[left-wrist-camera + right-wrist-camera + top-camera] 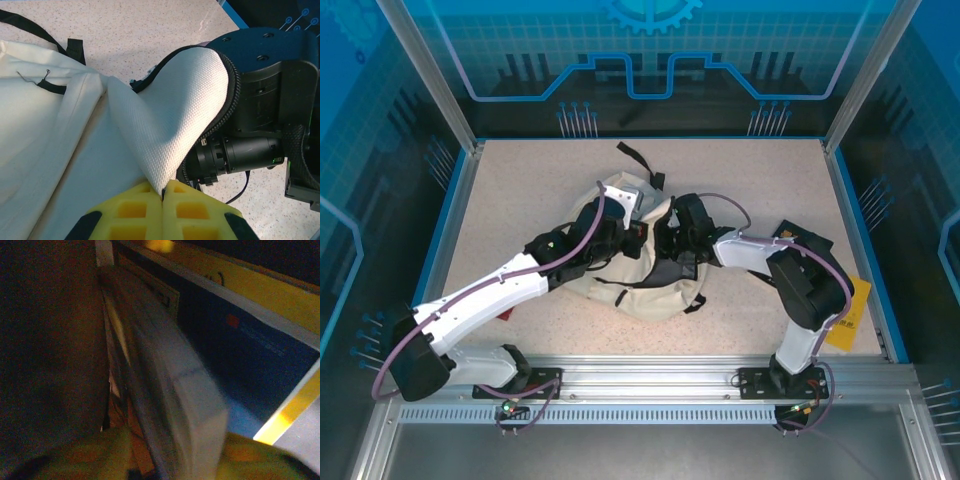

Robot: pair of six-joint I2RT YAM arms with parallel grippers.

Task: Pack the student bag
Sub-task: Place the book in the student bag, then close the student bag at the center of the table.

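The student bag (pixel 645 285) lies mid-table (pixel 520 180), at the centre of the top view, with the right arm reaching into it. At the bottom of the left wrist view, the left gripper (pixel 162 192) is closed, pinching a fold of the bag's white fabric (mesh-textured, edged by a black zipper). The right gripper (pixel 185 462) sits in a dark space with a greyish-white, book-like thing between its yellow fingers. Whether they are clamped on it or loose, I cannot tell.

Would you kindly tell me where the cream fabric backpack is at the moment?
In the top view, the cream fabric backpack lies midway across the speckled beige table, its white flap pinched by the left tool.
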